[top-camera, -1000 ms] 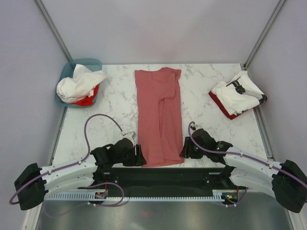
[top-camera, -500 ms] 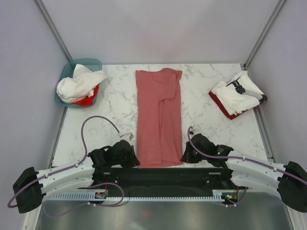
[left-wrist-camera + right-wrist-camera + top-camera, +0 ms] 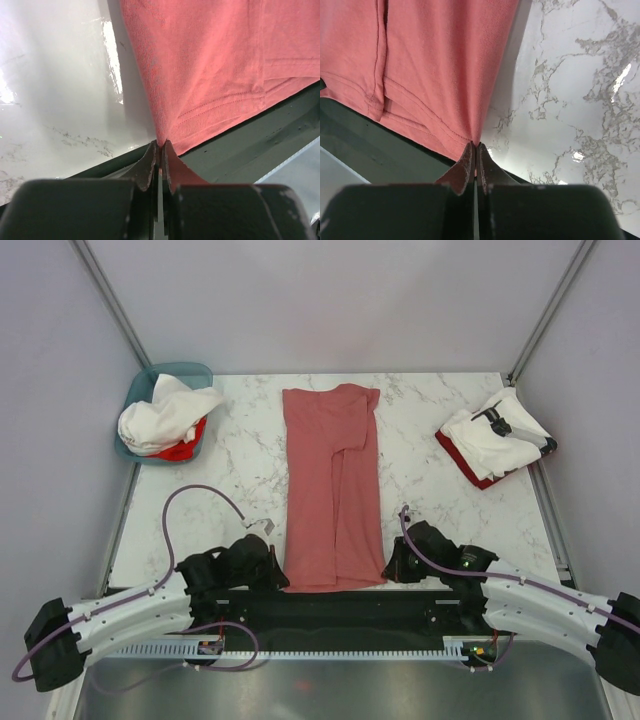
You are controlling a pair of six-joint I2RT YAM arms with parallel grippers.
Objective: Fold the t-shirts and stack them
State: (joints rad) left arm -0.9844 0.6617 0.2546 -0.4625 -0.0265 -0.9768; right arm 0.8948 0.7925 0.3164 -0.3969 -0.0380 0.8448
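A dusty salmon-red t-shirt (image 3: 332, 485) lies folded lengthwise down the middle of the marble table, its hem at the near edge. My left gripper (image 3: 280, 578) is shut on the hem's left corner (image 3: 165, 137). At the hem's right corner (image 3: 470, 135) my right gripper (image 3: 388, 572) is shut on the cloth too. Both corners are pinched between the jaws and the fabric (image 3: 210, 60) fans away from them. Folded white and red t-shirts (image 3: 495, 436) are stacked at the back right. More white and red t-shirts (image 3: 165, 415) are heaped in the basket.
A teal plastic basket (image 3: 190, 372) stands at the back left corner. The black frame of the arm mount (image 3: 340, 608) runs along the table's near edge under the hem. Grey walls close in the table on three sides.
Both grippers have closed on the hem corners of the salmon-red t-shirt and drawn slightly toward the near edge. The shirt's hem has shifted a little nearer with them.
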